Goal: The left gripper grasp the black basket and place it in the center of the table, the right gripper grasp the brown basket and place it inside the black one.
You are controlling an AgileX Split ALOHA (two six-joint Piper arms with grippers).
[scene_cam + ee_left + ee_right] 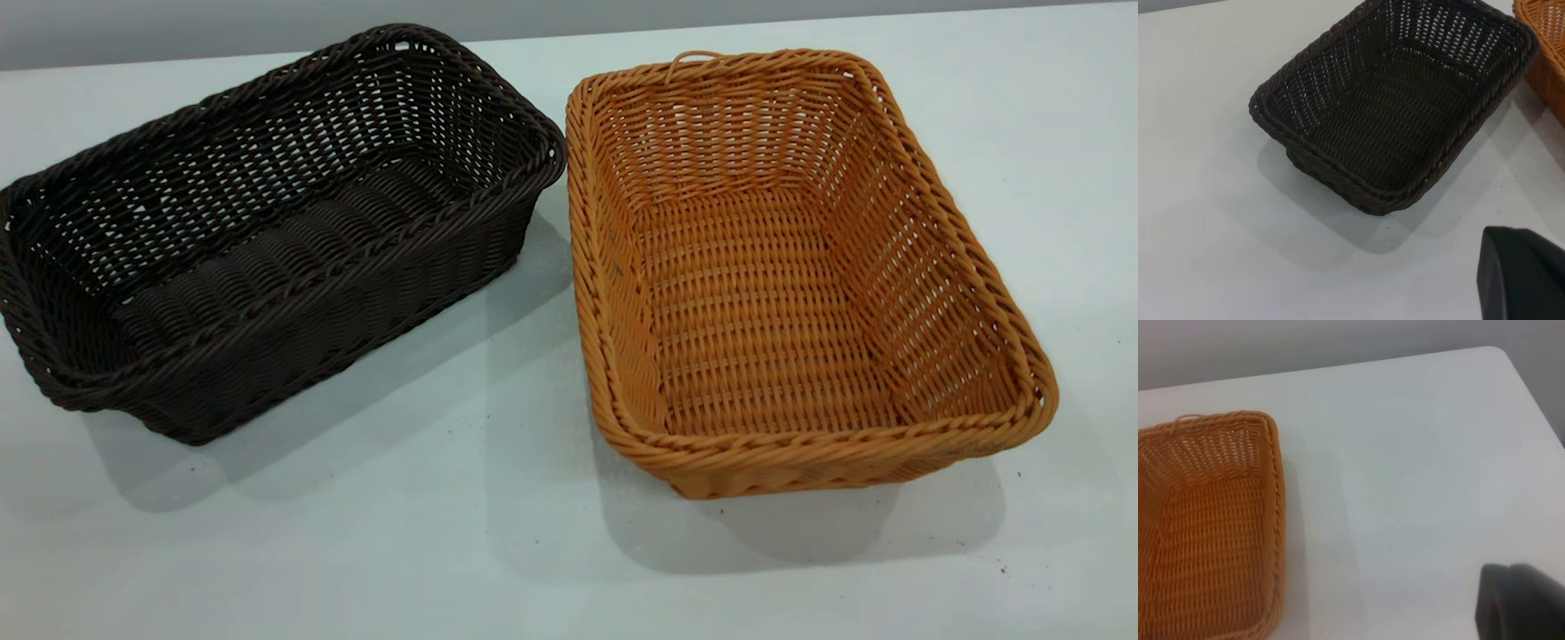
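The black basket point(267, 231) stands upright and empty on the left of the white table point(498, 551), set at an angle. To its right, the brown basket point(791, 276) is also upright and empty, its small loop at the far short end. Their near corners almost touch at the back. Neither gripper shows in the exterior view. In the left wrist view a dark part of my left gripper point(1521, 277) hangs over bare table, apart from the black basket point(1398, 100). In the right wrist view a dark part of my right gripper point(1521, 603) sits well clear of the brown basket point(1205, 527).
The table's far edge and a rounded corner point(1491, 350) meet a grey wall behind. Bare white surface lies in front of both baskets and to the right of the brown one.
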